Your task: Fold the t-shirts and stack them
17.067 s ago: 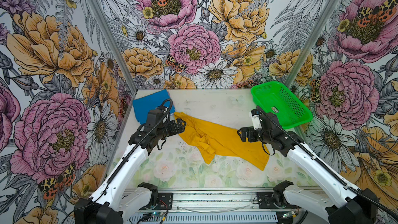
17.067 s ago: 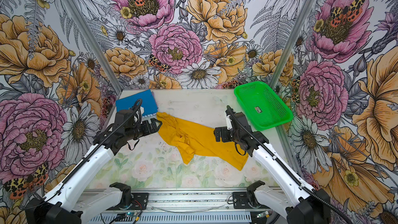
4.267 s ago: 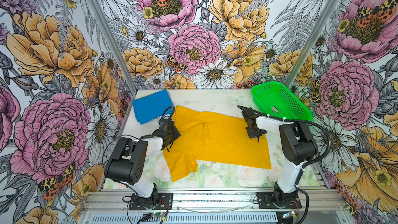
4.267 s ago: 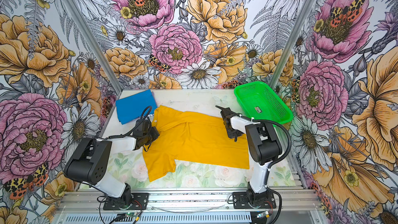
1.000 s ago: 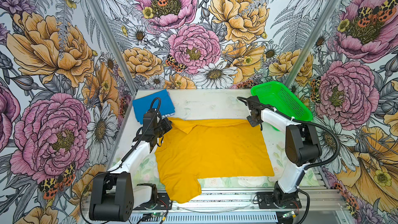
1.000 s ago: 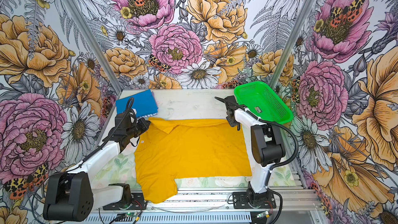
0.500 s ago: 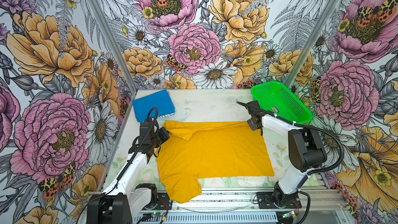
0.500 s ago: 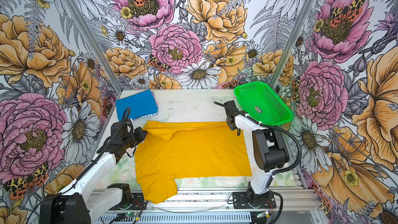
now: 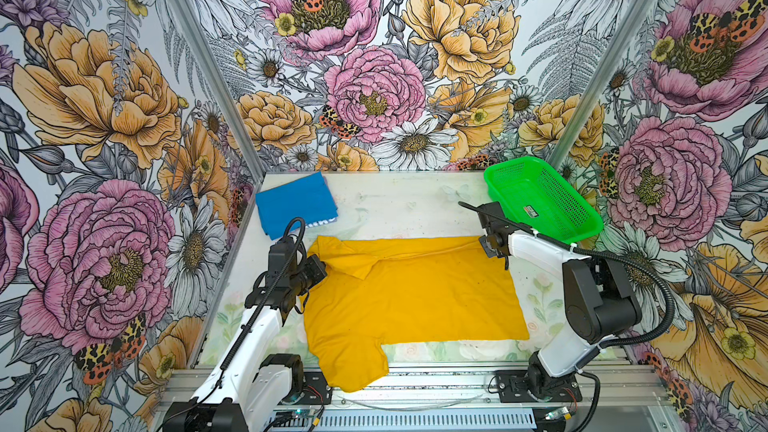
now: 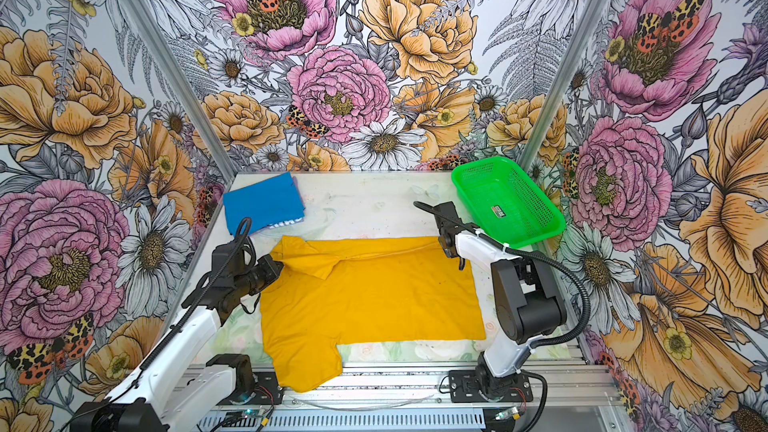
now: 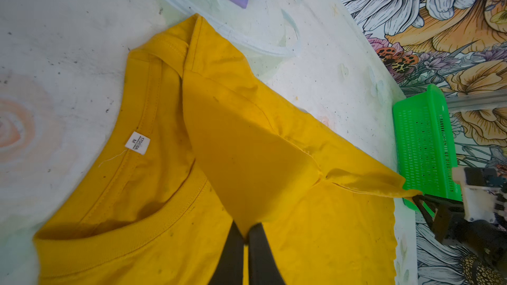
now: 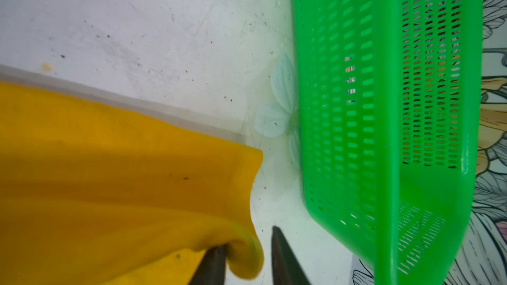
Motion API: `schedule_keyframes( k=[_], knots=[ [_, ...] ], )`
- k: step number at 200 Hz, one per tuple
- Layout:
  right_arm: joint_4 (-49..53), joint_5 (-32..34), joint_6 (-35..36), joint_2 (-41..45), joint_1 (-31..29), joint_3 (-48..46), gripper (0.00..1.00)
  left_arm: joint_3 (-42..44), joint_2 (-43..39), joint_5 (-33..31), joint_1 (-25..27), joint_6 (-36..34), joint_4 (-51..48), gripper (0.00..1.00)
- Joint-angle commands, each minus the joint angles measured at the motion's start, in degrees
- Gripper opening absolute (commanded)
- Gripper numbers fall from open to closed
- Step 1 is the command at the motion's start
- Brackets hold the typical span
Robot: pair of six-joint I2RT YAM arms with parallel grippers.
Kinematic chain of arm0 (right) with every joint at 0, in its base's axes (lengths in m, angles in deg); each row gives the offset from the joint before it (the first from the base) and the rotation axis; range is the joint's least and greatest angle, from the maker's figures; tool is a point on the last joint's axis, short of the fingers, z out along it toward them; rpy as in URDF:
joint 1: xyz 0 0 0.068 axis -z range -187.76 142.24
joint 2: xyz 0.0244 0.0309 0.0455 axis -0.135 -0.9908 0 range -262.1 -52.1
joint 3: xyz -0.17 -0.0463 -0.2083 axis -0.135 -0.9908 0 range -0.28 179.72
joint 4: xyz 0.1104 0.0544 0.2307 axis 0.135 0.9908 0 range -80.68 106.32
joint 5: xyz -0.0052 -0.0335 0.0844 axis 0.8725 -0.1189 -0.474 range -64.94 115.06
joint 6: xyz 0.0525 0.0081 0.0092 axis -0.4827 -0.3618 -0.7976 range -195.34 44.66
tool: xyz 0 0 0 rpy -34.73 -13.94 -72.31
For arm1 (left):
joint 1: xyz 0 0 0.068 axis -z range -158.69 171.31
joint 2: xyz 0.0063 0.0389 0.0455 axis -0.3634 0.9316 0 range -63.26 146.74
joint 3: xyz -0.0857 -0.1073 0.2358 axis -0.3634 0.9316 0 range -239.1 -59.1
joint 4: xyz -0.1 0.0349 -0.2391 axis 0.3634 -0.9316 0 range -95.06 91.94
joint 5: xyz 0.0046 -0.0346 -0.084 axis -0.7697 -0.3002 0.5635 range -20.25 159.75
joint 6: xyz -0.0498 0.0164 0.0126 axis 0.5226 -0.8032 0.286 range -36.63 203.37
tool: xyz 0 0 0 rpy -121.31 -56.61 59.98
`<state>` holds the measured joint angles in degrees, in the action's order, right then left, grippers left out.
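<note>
The mustard-yellow cloth t-shirt [image 9: 411, 297] lies spread across the middle of the table [image 9: 395, 205], its far edge folded inward. The folded bright blue t-shirt [image 9: 296, 206] sits in the far left corner. The right hand [image 12: 248, 239] has its fingers apart, with the hem corner curled against one. Pulling away carelessly could drag that fold open. The left hand [image 11: 245, 239] has its fingers nearly together at the sleeve tip, and I can't tell whether it is gripping.

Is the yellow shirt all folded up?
Mostly spread out. The yellow shirt lies flat, only its far edge and sleeve turned over.
</note>
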<state>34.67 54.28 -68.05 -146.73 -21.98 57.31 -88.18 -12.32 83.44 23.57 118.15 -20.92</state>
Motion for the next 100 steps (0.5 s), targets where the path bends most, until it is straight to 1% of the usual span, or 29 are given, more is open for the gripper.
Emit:
schedule_keyframes(
  k=[1, 3, 5, 6, 11, 23, 37, 52, 70, 87, 100],
  knots=[
    [-2.28, 4.34, -3.88, 6.05, 0.7, -1.06, 0.99, -1.45, -3.52, -0.98, -0.33, 1.76, -2.81, 0.81],
    [-2.2, 4.2, -4.11, 6.46, 0.93, -1.11, 0.99, -1.69, -3.8, -1.07, -0.33, 1.82, -3.23, 0.85],
    [-2.2, 3.91, -4.36, 7.06, 1.12, -1.25, 0.99, -1.9, -4.08, -1.15, -0.35, 1.85, -3.49, 0.94],
    [-2.21, 3.69, -4.46, 7.39, 1.21, -1.29, 0.99, -2.06, -4.26, -1.23, -0.3, 1.86, -3.55, 0.96],
    [-2.08, 2.06, -4.97, 8.7, 1.89, -1.37, 1.0, -2.56, -4.98, -1.37, -0.25, 1.79, -4.41, 0.99],
    [-1.16, -3.09, -6.64, 11.56, 3.5, -0.84, 0.99, -3.95, -6.08, -1.25, -0.4, 1.3, -5.85, 0.99],
    [1.92, -10.06, -8.47, 12.37, 4.98, 1.71, 1.0, -5.37, -5.59, -0.68, -0.59, 0.82, -6.32, 0.99],
    [6.61, -16.81, -10.23, 10.41, 5.66, 5.61, 0.99, -6.76, -3.3, 0.62, -0.73, 0.32, -6.1, 0.99],
    [10.8, -22.07, -12.78, 7.05, 5.74, 8.74, 0.97, -7.98, -0.31, 2.81, -0.69, -0.4, -4.58, 0.99],
    [11.18, -28.58, -15.04, 5.04, 5.65, 9.17, 0.96, -8.84, 2.58, 4.83, -0.65, -1.12, -2.92, 0.99],
    [11.04, -31.79, -16.95, 3.57, 5.53, 9.13, 0.97, -9.47, 5.25, 5.93, -0.77, -1.35, -2.12, 0.99]
  ],
)
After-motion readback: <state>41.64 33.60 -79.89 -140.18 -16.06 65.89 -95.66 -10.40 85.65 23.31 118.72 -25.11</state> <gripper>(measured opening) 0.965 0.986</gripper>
